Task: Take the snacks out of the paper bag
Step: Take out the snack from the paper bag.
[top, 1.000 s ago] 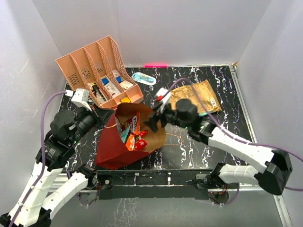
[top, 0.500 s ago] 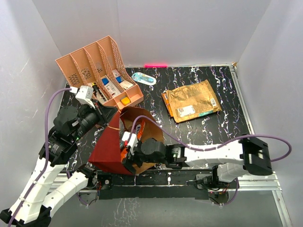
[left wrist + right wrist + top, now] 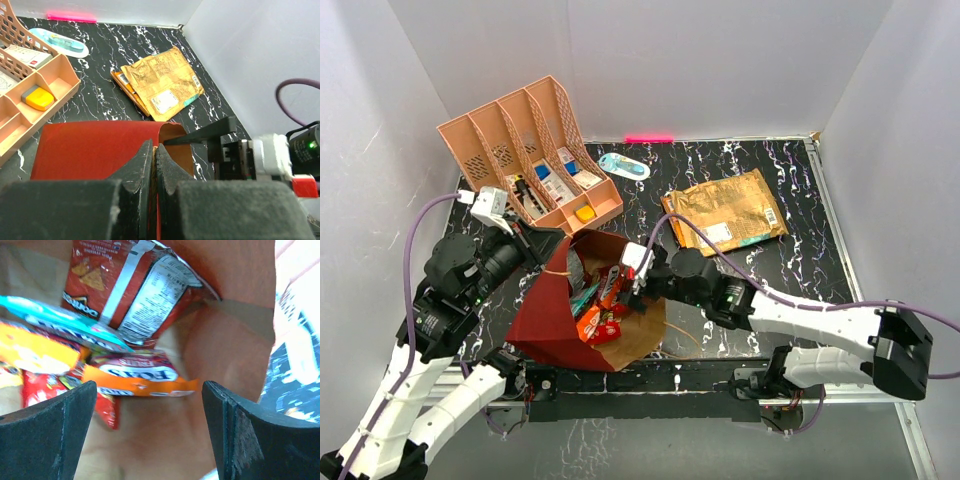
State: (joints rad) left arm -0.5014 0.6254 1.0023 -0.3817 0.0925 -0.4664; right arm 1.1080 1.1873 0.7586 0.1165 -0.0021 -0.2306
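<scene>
Dark-red paper bag rim pinched in left claw; right claw wide open, empty, over snacks.

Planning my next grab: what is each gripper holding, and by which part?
Left gripper pinches the paper bag by its rim; right gripper is open, holding nothing.

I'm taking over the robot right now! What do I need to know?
Left pincer: shut on the paper bag rim, holding it open.
Right pincer: open, empty, at the bag's mouth, facing the snacks inside.
Done: gold packets lie out on the table, right of the bag.
Left: several orange, red and teal ones are in the bag; probably lift them out one by one.
</scene>
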